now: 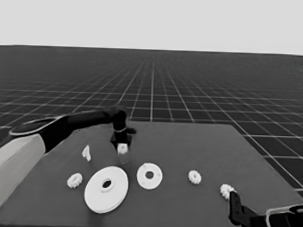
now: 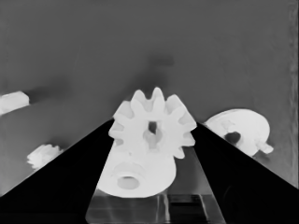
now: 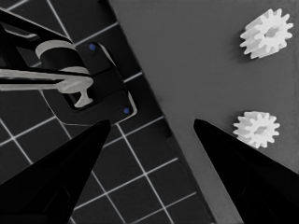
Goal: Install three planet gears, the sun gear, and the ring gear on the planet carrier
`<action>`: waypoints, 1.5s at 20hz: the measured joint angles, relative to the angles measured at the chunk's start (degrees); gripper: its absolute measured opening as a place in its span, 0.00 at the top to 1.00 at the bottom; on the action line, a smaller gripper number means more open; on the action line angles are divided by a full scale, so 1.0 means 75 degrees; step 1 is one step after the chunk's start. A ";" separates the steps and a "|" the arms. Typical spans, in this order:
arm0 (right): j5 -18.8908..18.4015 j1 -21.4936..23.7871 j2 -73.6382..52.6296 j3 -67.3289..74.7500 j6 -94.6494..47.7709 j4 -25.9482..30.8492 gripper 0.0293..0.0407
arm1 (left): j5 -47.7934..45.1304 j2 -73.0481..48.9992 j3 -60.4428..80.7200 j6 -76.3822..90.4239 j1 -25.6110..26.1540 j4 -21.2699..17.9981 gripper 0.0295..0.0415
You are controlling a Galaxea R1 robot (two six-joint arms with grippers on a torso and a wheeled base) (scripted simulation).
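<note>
L hand (image 1: 121, 145) grips 1 gear (image 1: 122, 148) btwn its fingers, above the tabletop (image 1: 190, 145) just behind the larger round part (image 1: 106, 188) and smaller round part (image 1: 149, 176), which lie side by side. R hand (image 3: 149, 154) parked at near-right corner, fingers spread wide, empty; 2 gears (image 1: 194, 177) nearby.

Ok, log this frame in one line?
left gripper: shut on gear, lifted behind larger round part | right gripper: parked open, table's right corner | smaller round part: bare | three gears loose
</note>
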 joint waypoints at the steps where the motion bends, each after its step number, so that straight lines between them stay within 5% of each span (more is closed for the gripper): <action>1: 0.0000 0.0000 0.0000 0.0000 0.0000 0.0000 0.19 | 0.0038 -0.0006 0.0019 -0.0008 -0.0068 -0.0057 0.86; 16: 0.0000 0.0000 0.0000 0.0000 0.0000 0.0000 0.19 | 0.0321 0.1715 0.0348 -0.2047 -0.0058 0.0099 0.86; 19: 0.0000 0.0000 0.0000 0.0000 0.0000 0.0000 0.19 | -0.0096 0.1933 -0.0318 -0.1684 0.0831 0.0879 0.86; 26: 0.0000 0.0000 0.0000 0.0000 0.0000 0.0000 0.19 | -0.0233 0.2022 -0.0578 -0.1549 0.1029 0.1050 0.86; 28: 0.0000 0.0000 0.0000 0.0000 0.0000 0.0000 0.19 | -0.0236 0.2023 -0.0582 -0.1546 0.1032 0.1052 0.36; 30: 0.0000 0.0000 0.0000 0.0000 0.0000 0.0000 0.19 | -0.0237 0.2024 -0.0583 -0.1546 0.1033 0.1053 0.26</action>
